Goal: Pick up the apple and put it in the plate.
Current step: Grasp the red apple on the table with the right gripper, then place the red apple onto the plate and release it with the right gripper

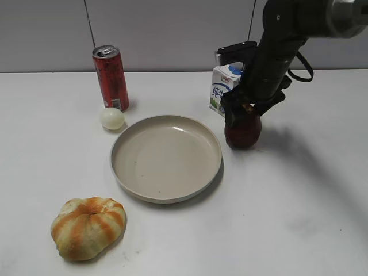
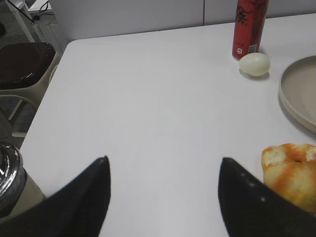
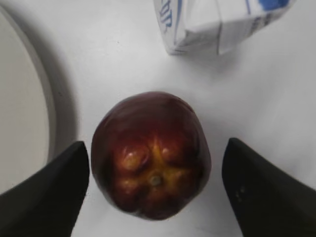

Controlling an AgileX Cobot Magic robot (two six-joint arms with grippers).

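The dark red apple (image 1: 244, 131) stands on the white table just right of the beige plate (image 1: 166, 157). In the right wrist view the apple (image 3: 150, 153) shows its yellowish star dimple, with the plate's rim (image 3: 37, 89) to its left. My right gripper (image 3: 155, 173) is open, one finger on each side of the apple, with gaps on both sides. In the exterior view the right gripper (image 1: 244, 112) reaches down over the apple's top. My left gripper (image 2: 164, 170) is open and empty over bare table; it does not show in the exterior view.
A milk carton (image 1: 225, 87) stands right behind the apple. A red can (image 1: 111, 77) and a small pale ball (image 1: 112, 118) stand behind the plate's left side. An orange-striped bun (image 1: 88, 226) lies front left. The table's left edge and a stool (image 2: 24, 61) show in the left wrist view.
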